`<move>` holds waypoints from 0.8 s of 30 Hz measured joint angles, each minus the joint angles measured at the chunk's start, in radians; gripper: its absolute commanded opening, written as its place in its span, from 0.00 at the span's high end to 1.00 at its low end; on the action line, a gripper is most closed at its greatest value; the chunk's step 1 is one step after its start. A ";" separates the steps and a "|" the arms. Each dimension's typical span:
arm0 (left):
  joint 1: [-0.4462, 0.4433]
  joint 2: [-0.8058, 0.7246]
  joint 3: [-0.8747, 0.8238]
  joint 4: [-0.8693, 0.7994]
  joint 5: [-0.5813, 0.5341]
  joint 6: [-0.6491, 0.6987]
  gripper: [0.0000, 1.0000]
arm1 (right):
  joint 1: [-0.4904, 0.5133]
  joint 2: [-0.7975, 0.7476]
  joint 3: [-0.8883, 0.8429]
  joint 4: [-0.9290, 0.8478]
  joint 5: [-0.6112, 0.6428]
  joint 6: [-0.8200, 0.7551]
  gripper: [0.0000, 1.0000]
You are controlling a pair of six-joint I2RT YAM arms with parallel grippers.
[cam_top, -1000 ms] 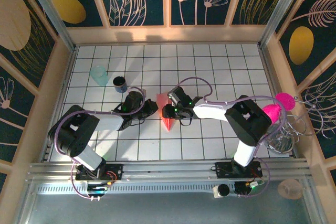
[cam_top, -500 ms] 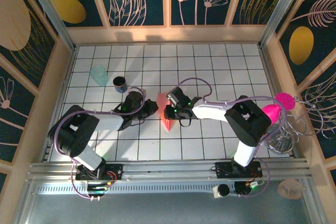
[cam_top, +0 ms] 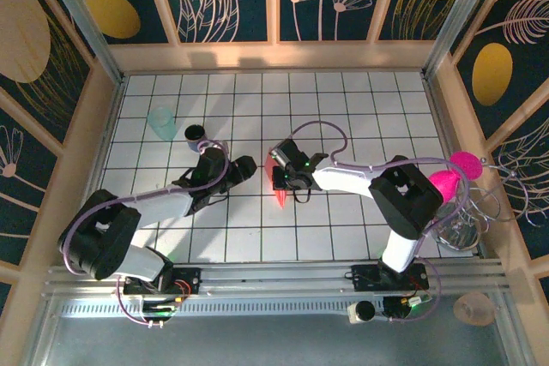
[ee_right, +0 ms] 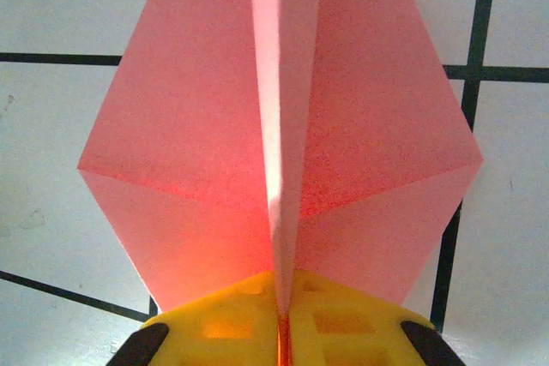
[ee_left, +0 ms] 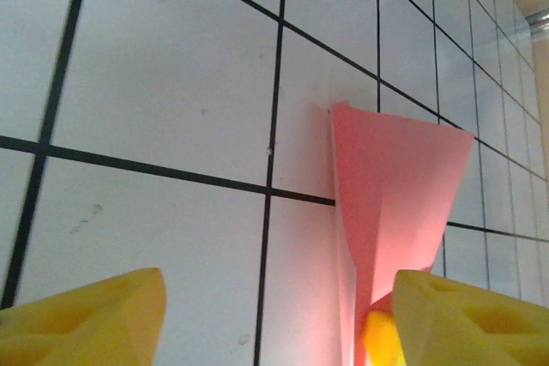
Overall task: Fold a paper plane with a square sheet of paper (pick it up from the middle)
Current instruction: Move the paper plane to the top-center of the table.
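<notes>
Lately swapped grips. Found left hand (ee_left: 274, 323) spread, yellow pads wide apart and clear of the plane (ee_left: 396, 186); a second back, pressed together close against the paper. From above, drawn off slightly toward the left of frame, near the plane but not touching. Found right hand (ee_right: 279, 332) pressed together, pinching the plane by its centre crease, wings splayed to either side of the pads; a second back, partly spread beside the same fold.

Placed plane at centre of the top frame on the bench (cam_top: 343, 109), between the two hands, point toward the lower edge. Cannot tell whether resting on the tiles or lifted just off.

Judged as a handover: hold passed to the right arm alone, left freed for pressing another fold or for nothing further. Reckoned late in the task, shape already dart-like.

Looked for brands, labels, writing on paper, pads, tiles: none readable.
</notes>
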 measured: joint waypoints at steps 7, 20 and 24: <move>0.000 -0.038 -0.006 -0.048 -0.067 0.021 0.14 | 0.000 0.040 0.009 -0.015 0.010 0.009 0.84; 0.000 -0.064 -0.026 -0.086 -0.134 0.047 0.01 | 0.000 0.061 0.025 -0.035 0.013 0.023 0.84; 0.000 -0.064 -0.026 -0.094 -0.139 0.050 0.01 | 0.000 0.061 0.029 -0.042 0.021 0.025 0.91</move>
